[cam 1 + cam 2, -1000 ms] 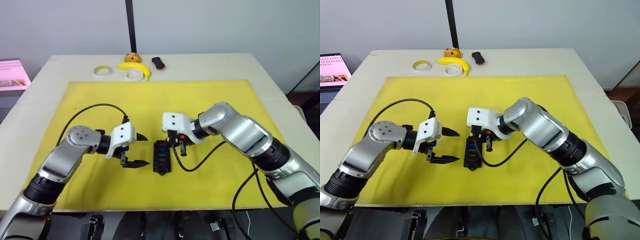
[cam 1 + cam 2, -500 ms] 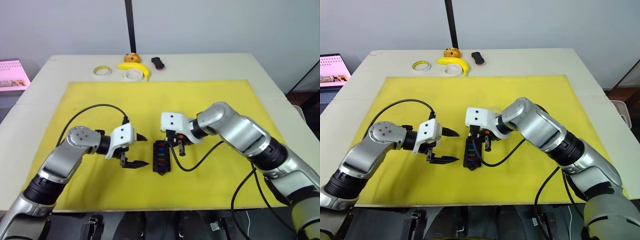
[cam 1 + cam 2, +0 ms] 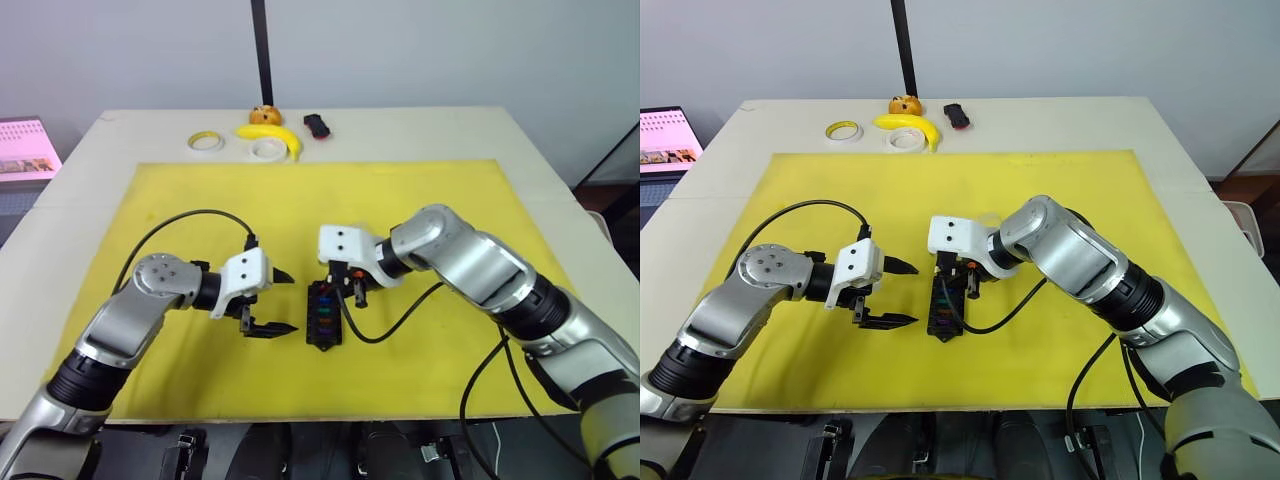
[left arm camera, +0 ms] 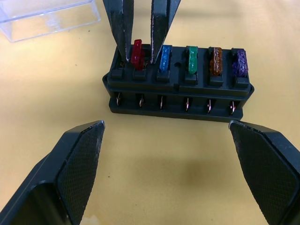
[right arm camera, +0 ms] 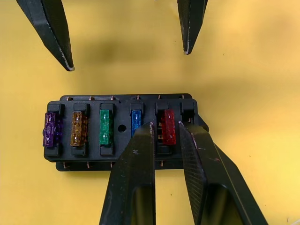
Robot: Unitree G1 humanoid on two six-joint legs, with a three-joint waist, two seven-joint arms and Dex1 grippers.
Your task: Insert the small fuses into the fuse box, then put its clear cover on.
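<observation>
Yellow mat [image 3: 420, 200]: right gripper [image 5: 165, 129] straddles red fuse [image 5: 168, 126] in fuse box [image 5: 122, 157]; left gripper [image 3: 283, 300] spread wide.

Bright, even light; soft shadows; sharp focus.

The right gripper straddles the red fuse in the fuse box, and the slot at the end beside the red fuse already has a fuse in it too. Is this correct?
Not quite. The right gripper does straddle the red fuse in the fuse box, but the end slot beside it is empty. The right wrist view shows five fuses seated, and that last slot bare.
</observation>
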